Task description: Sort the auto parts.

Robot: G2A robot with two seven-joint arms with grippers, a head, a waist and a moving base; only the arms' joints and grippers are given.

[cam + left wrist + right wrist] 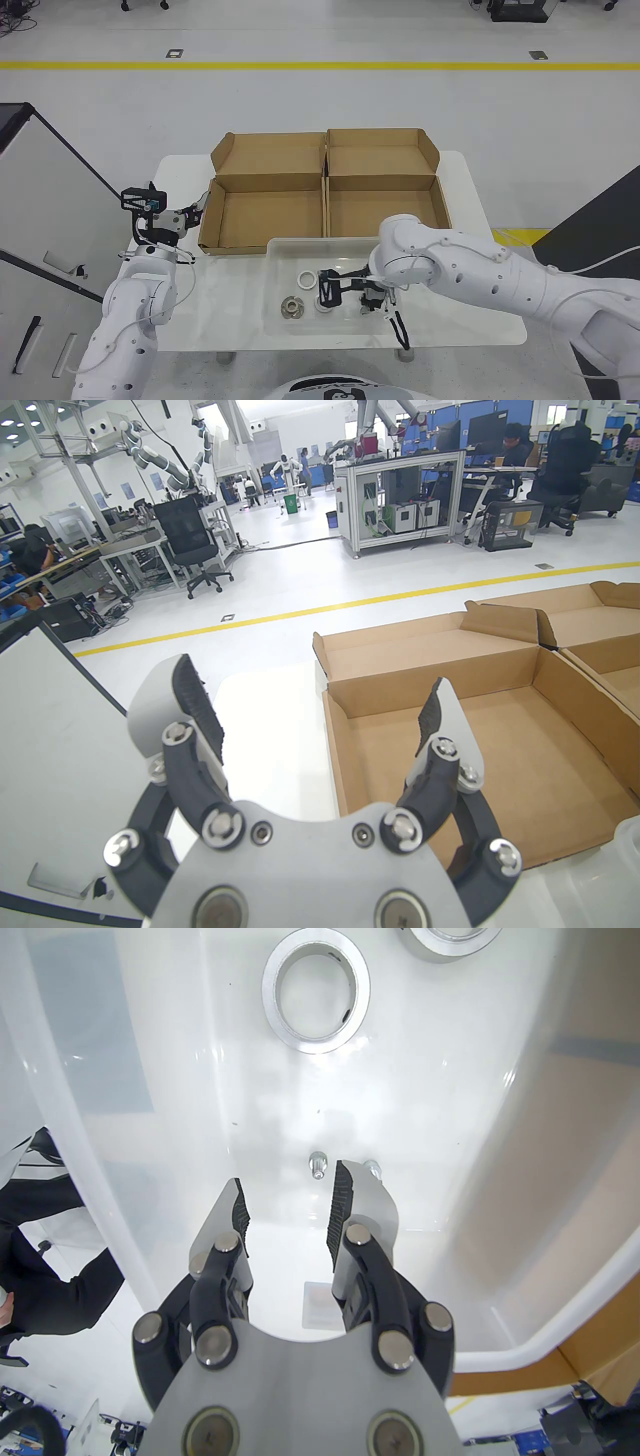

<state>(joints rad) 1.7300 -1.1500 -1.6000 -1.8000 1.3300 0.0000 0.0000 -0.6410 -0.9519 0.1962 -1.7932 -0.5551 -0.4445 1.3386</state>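
The translucent white plastic bin (300, 245) sits at the near edge of the white table (180, 170) and holds the auto parts. The right gripper (289, 1175) is down inside the bin near its right end, its 2 ribbed fingers spread apart with nothing between them. 2 small steel bolts lie on the bin floor just beyond the fingertips. The 1st bolt (318, 1164) sits in line with the gap. The 2nd bolt (372, 1168) is half hidden behind 1 finger. Farther toward the bin's left end lies a wide aluminium ring (316, 993), well apart from the bolts, with a 2nd ring (450, 938) near it and a flanged ring (291, 307) closest to the left wall. 2 open cardboard boxes stand side by side just behind the bin's far rim, the left box (475, 760) and the right box (385, 212). The left gripper (310, 675) hangs beyond the bin's far-left corner, beside the left box's outer wall, fingers wide apart and holding nothing.
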